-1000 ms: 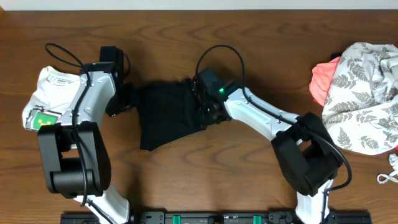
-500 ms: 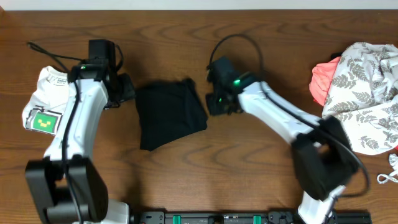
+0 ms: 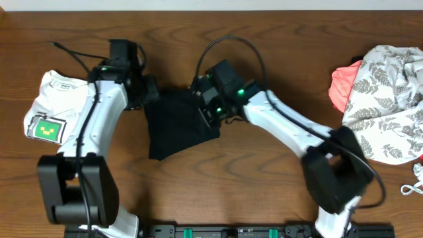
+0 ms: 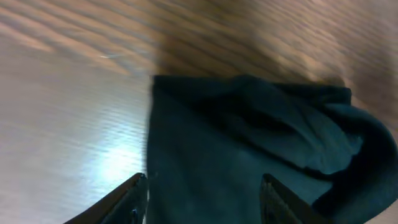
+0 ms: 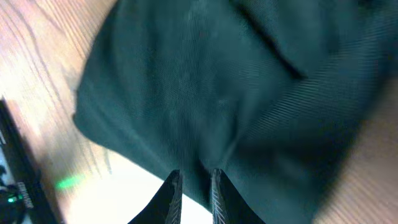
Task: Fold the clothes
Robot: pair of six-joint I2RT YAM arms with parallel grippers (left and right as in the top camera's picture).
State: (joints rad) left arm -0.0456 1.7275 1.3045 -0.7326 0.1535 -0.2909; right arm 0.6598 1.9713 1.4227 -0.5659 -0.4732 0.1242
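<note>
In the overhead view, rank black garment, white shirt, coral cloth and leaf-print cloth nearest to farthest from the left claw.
1. black garment, centre, at the left claw
2. white shirt, left edge
3. coral cloth, right side
4. leaf-print cloth, far right

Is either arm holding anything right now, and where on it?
The right gripper looks nearly shut above the black garment, holding nothing. The left gripper hovers open over the cloth, holding nothing.
</note>
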